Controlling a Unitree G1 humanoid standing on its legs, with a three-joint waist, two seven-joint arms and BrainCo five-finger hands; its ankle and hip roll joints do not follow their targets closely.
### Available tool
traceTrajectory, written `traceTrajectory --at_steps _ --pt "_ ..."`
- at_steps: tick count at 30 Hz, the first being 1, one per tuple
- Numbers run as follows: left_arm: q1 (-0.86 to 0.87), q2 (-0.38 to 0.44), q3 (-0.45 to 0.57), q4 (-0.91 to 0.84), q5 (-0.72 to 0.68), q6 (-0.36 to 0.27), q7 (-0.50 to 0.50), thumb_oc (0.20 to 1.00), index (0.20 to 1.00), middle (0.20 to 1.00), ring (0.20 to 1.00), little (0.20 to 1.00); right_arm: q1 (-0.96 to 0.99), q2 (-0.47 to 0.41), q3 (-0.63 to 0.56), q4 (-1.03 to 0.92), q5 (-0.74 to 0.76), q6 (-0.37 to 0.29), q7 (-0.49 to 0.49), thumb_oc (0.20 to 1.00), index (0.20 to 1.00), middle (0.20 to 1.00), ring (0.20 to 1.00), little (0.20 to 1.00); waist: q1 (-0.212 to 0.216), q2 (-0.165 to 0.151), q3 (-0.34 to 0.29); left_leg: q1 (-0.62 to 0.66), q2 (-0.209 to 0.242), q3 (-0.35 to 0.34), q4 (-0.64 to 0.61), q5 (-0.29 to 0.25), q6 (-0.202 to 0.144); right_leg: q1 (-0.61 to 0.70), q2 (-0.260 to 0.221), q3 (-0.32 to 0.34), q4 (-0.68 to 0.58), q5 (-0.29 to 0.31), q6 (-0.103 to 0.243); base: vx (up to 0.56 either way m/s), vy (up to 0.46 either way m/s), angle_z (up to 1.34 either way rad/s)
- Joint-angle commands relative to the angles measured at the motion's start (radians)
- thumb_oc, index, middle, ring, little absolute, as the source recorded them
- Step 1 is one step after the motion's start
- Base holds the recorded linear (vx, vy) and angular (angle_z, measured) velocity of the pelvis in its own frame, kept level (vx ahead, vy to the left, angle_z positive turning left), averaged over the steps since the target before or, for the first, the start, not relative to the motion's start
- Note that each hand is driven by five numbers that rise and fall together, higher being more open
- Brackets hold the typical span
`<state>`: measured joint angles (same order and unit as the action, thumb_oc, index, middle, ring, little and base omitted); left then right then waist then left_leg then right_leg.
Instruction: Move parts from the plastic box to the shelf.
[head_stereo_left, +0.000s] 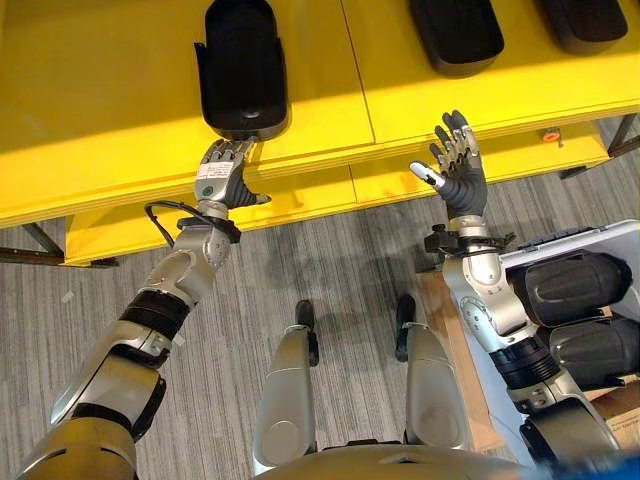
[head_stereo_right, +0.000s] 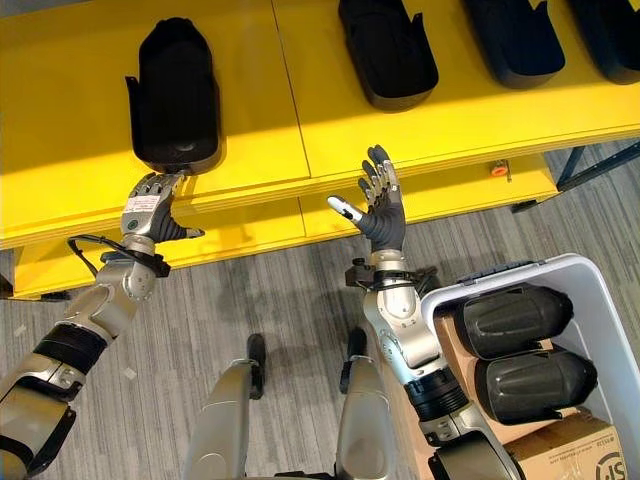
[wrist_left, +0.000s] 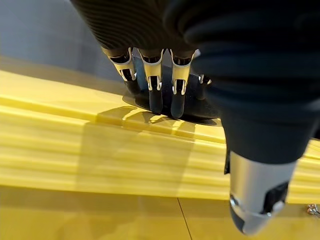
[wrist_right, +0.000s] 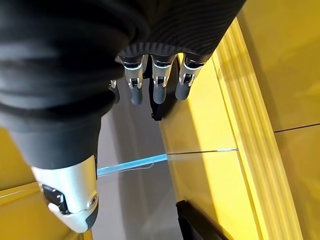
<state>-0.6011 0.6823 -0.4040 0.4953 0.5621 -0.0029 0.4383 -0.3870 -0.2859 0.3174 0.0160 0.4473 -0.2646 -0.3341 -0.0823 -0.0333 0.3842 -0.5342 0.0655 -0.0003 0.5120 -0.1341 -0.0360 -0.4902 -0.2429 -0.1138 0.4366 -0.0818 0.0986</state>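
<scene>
A black moulded part (head_stereo_left: 240, 65) lies on the yellow shelf (head_stereo_left: 90, 110), its near end at the shelf's front edge. My left hand (head_stereo_left: 225, 172) is open, and its straight fingers (wrist_left: 152, 90) touch that near end (wrist_left: 195, 107). My right hand (head_stereo_left: 457, 168) is raised in front of the shelf edge further right, open with fingers (wrist_right: 157, 85) spread and holding nothing. Two more black parts (head_stereo_right: 510, 320) (head_stereo_right: 530, 385) lie in the white plastic box (head_stereo_right: 590, 275) at the lower right.
More black parts (head_stereo_right: 385, 45) (head_stereo_right: 515, 40) sit further right on the shelf. A lower yellow shelf level (head_stereo_left: 300, 200) juts out below the hands. A small orange item (head_stereo_left: 549, 134) lies on the lower shelf level. A cardboard box (head_stereo_right: 570, 450) stands beside the plastic box.
</scene>
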Motion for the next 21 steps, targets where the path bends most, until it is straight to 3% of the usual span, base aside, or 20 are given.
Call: traceTrajectory --at_steps 1,21 --pt "-0.080 0.022 -0.007 0.036 -0.009 0.004 0.034 1.000 1.000 1.000 1.000 1.000 0.030 -0.017 -0.007 -0.126 -0.006 -0.051 0.011 1.000 1.000 1.000 1.000 1.000 0.003 -0.008 -0.040 0.026 0.045 0.020 0.014 -0.040 -0.024 0.061 -0.030 0.011 0.001 -0.021 0.033 0.00 0.000 0.00" --pt "-0.183 0.014 -0.067 0.095 -0.020 0.008 0.037 1.000 1.000 1.000 1.000 1.000 0.043 -0.032 0.006 -0.136 0.005 -0.059 0.017 1.000 1.000 1.000 1.000 1.000 -0.013 -0.010 -0.041 0.016 0.052 0.026 0.026 -0.041 -0.026 0.042 -0.025 0.025 0.012 -0.023 0.032 0.00 0.000 -0.02"
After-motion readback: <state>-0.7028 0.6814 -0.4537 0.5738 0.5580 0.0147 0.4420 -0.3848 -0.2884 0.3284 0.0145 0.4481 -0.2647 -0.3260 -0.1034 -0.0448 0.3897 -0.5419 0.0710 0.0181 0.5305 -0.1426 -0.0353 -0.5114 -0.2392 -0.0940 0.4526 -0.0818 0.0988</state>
